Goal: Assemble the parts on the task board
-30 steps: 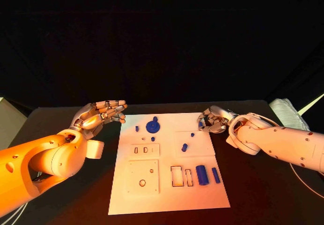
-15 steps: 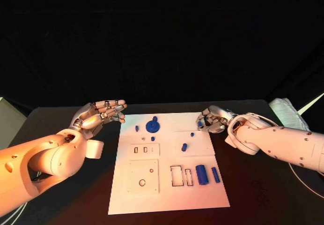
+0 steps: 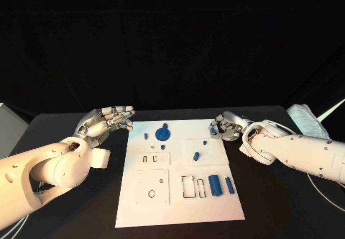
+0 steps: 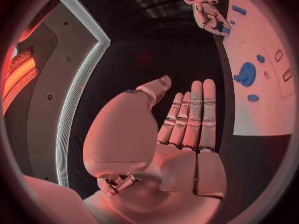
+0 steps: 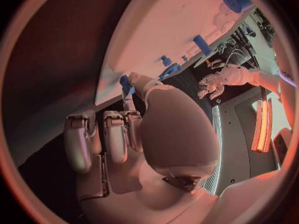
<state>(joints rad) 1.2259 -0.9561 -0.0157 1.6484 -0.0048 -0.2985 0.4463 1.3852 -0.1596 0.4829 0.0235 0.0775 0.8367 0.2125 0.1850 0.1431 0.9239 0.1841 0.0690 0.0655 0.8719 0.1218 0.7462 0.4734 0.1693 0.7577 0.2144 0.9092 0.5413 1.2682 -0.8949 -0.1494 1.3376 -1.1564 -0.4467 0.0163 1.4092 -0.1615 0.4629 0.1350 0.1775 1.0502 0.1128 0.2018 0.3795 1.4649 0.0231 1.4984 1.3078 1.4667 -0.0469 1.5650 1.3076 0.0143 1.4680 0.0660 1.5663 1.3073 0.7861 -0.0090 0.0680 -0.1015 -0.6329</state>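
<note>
Centrally, white task board (image 3: 180,199) bearing blue parts (image 3: 214,185), left hand (image 3: 107,121) released, right hand (image 3: 226,127) pinching small blue part (image 5: 126,84).

The middle of the task board (image 3: 180,209) looks open from above, with the left hand (image 3: 107,121) and right hand (image 3: 229,127) at its far corners.

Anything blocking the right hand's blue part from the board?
Nothing visible. The right hand pinches the small blue part at the far right edge of the task board. The left hand hangs off the opposite side, holding nothing.
</note>
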